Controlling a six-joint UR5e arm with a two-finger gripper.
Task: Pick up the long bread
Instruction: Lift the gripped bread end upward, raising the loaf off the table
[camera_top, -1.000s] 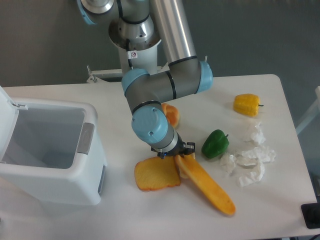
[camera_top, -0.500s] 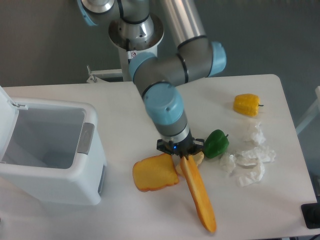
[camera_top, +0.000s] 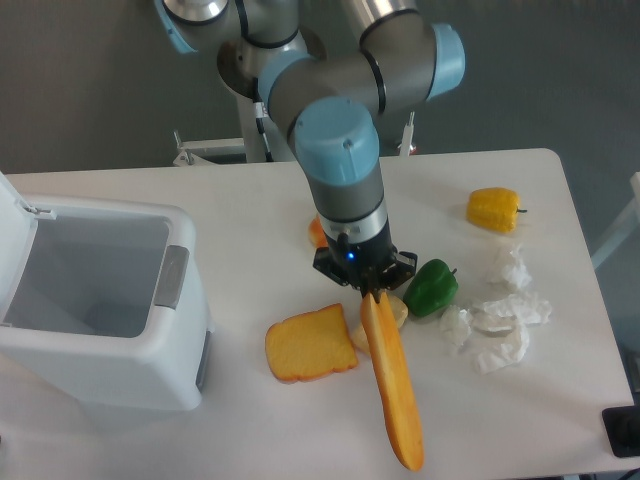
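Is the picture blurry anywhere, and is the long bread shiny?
In the camera view everything looks sharp, even the claw holding the long bread. The bread has only a soft sheen, no strong glare. The light is even, with faint shadows beside the toast and the bin.

The arm has swung from a bent, low pose to nearly upright; the gripper (camera_top: 373, 293) has shifted right and risen, clamped on the long bread (camera_top: 390, 381); the bread has turned from a rightward diagonal to almost straight down the picture, near end uncovering the toast slice (camera_top: 310, 345)
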